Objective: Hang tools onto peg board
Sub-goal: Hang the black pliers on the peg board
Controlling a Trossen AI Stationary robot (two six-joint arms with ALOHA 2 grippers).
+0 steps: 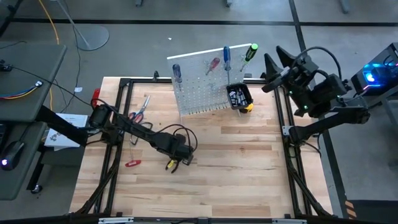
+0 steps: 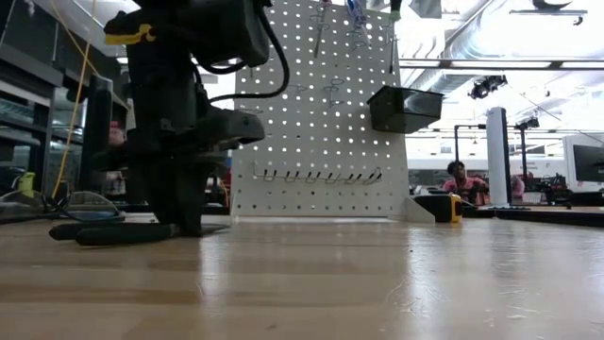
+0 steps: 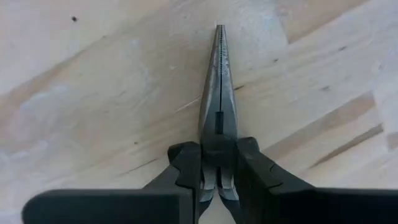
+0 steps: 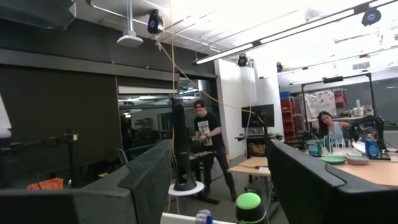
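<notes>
Dark-handled needle-nose pliers (image 3: 219, 93) lie flat on the wooden table (image 1: 236, 174), and my left gripper (image 3: 219, 171) stands over them, pointing down, shut on them. In the low view their handles (image 2: 104, 231) rest on the table beside the gripper (image 2: 179, 222). The white peg board (image 1: 202, 87) stands at the far side with blue, red and green-handled screwdrivers (image 1: 226, 56) hanging on it. Red-handled scissors (image 1: 132, 163) and a small red item lie on the table to the left. My right gripper (image 1: 268, 73) is raised to the right of the board, open and holding nothing (image 4: 217, 186). My left gripper pinches the pliers between its two fingers (image 3: 186, 171) at the joint (image 3: 217, 146), where the steel jaws meet the handles. The fingers come from above, pointing down, and lie across the pliers. The pliers lie flat on the table, jaws closed.
A small black bin (image 1: 239, 94) hangs on the board's lower right, and a yellow tape measure (image 1: 248, 107) sits below it. A black metal frame (image 1: 118, 124) borders the table. The near half of the table is bare wood. People are in the room beyond.
</notes>
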